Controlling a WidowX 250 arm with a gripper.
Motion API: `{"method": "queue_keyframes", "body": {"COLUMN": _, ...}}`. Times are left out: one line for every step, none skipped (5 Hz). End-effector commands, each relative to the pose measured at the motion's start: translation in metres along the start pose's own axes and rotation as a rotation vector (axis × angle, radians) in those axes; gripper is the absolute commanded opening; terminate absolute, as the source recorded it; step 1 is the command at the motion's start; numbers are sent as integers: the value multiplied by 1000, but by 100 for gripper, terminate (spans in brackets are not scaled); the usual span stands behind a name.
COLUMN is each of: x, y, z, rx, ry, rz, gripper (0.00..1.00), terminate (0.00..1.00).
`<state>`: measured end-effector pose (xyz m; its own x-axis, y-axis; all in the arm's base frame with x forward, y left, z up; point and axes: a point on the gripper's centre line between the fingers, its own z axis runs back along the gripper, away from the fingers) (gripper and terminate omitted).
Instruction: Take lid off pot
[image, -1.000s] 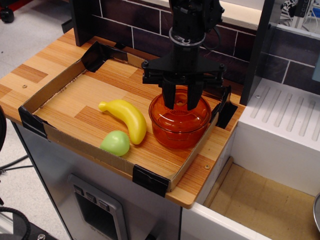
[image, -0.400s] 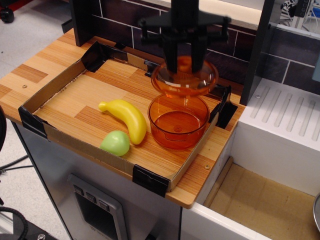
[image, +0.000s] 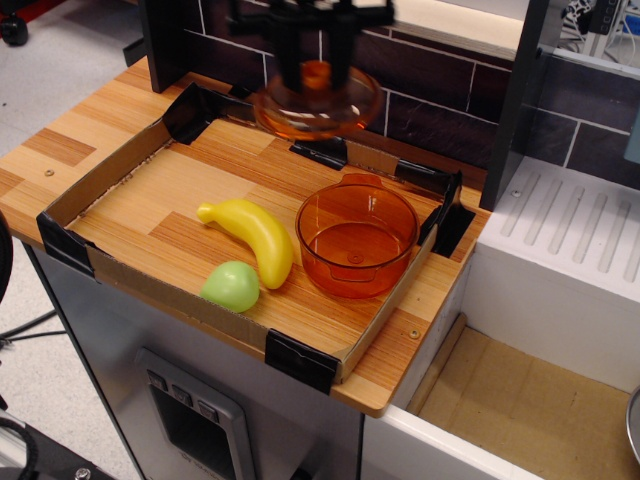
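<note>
The pot (image: 356, 241) is a transparent orange bowl standing open at the right end of the cardboard-walled tray (image: 120, 172). The lid (image: 316, 104), a transparent orange disc with a lighter orange knob, hangs in the air above the tray's back wall, up and to the left of the pot. My gripper (image: 316, 62) is at the top of the view, blurred by motion, and is shut on the lid's knob. The upper part of the arm is out of view.
A yellow banana (image: 255, 235) and a green round fruit (image: 231, 286) lie in the tray left of the pot. A dark brick wall (image: 430, 85) stands behind. A white ribbed drainer (image: 575, 225) is at the right, beyond a black post (image: 515, 100).
The gripper closed on the knob, lifted the lid off the pot, then carried it up and to the left. The pot stayed in place and now stands open.
</note>
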<state>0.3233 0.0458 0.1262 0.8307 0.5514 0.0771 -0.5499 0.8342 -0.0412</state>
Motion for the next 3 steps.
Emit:
{"method": "queue_keyframes", "body": {"x": 53, "y": 34, "z": 11, "rx": 1, "ry": -29, "rz": 71, "gripper": 0, "terminate": 0}}
{"method": "queue_keyframes", "body": {"x": 60, "y": 37, "z": -4, "rx": 24, "ry": -40, "rz": 73, "gripper": 0, "terminate": 0}}
{"method": "queue_keyframes", "body": {"x": 59, "y": 41, "z": -20, "rx": 37, "ry": -54, "rz": 47, "gripper": 0, "terminate": 0}}
